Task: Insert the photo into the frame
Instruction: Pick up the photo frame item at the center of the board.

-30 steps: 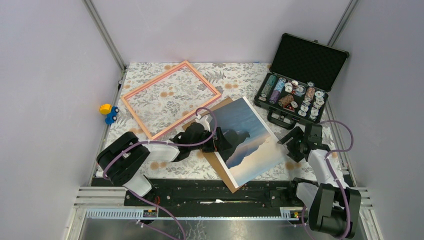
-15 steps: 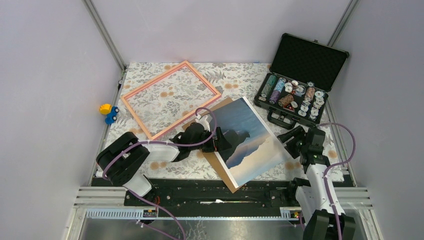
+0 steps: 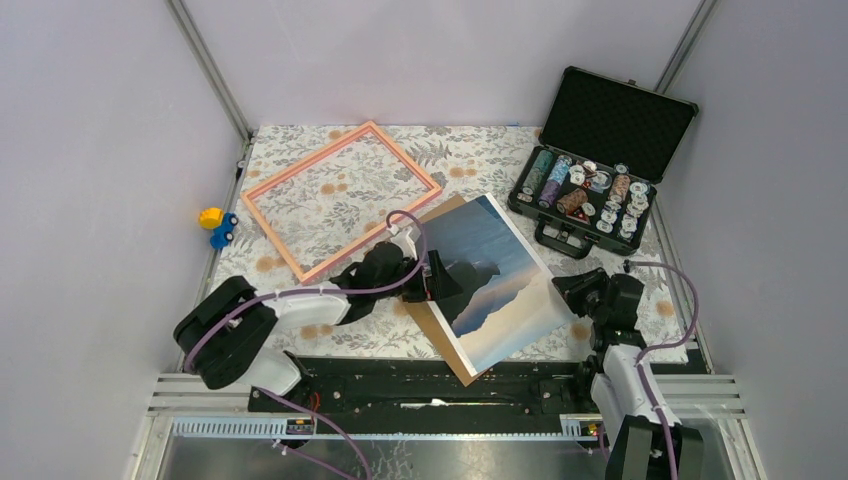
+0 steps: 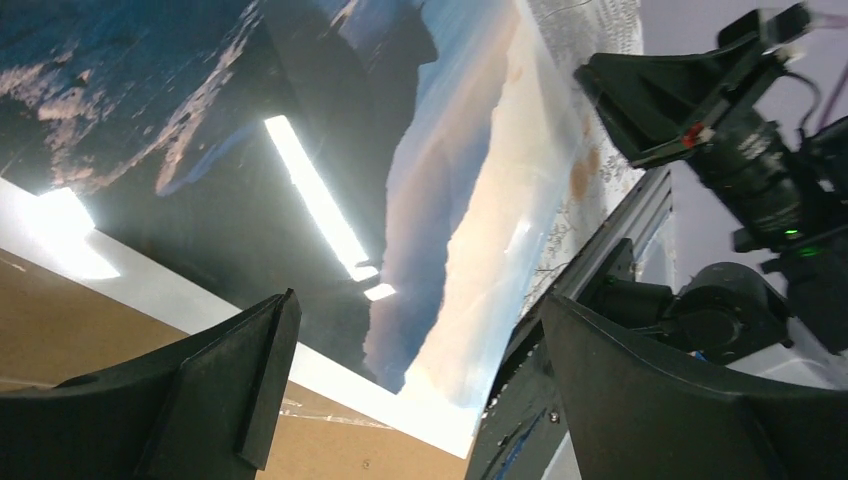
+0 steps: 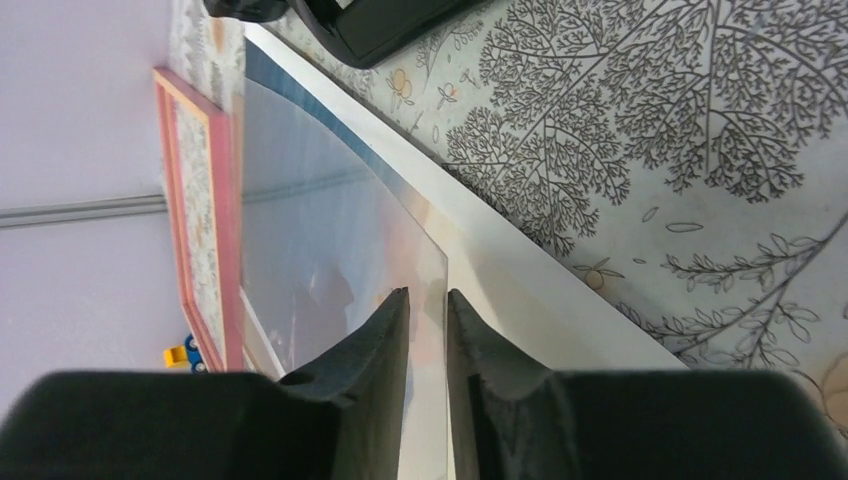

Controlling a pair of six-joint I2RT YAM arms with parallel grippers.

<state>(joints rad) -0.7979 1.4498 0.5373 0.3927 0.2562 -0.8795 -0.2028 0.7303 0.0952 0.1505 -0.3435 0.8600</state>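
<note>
Top external view: the photo [image 3: 495, 280] lies askew on a brown board [image 3: 441, 330] at the near middle of the table [image 3: 480, 150], right beside the frame [image 3: 343, 197], which sits far left. Nothing is in the frame, and the table's pattern shows through it. The left tool [image 3: 437, 284] rests over the photo's left edge and the right tool [image 3: 562, 287] is at its right edge. Far right, a black case [image 3: 612, 120] stands with its lid up, and its tray holds rows of stacked poker chips [image 3: 585, 195].

Left wrist view: the left tool [image 4: 415, 320] is spread wide above the glossy print [image 4: 400, 170], gripping nothing. The board [image 4: 60, 330] shows beneath the white margin.

Right wrist view: the right tool [image 5: 428, 300] is narrowed to a slit around the raised, curling edge [image 5: 330, 220] of a clear sheet over the photo, apparently pinching it. The frame [image 5: 215, 200] shows beyond.

The step in hand looks like lifting the clear sheet off the print. It would be done best with a shallow bite on the sheet's edge, a low and slow lift so the sheet does not crease, and the left tool holding the print down while the sheet comes away.
</note>
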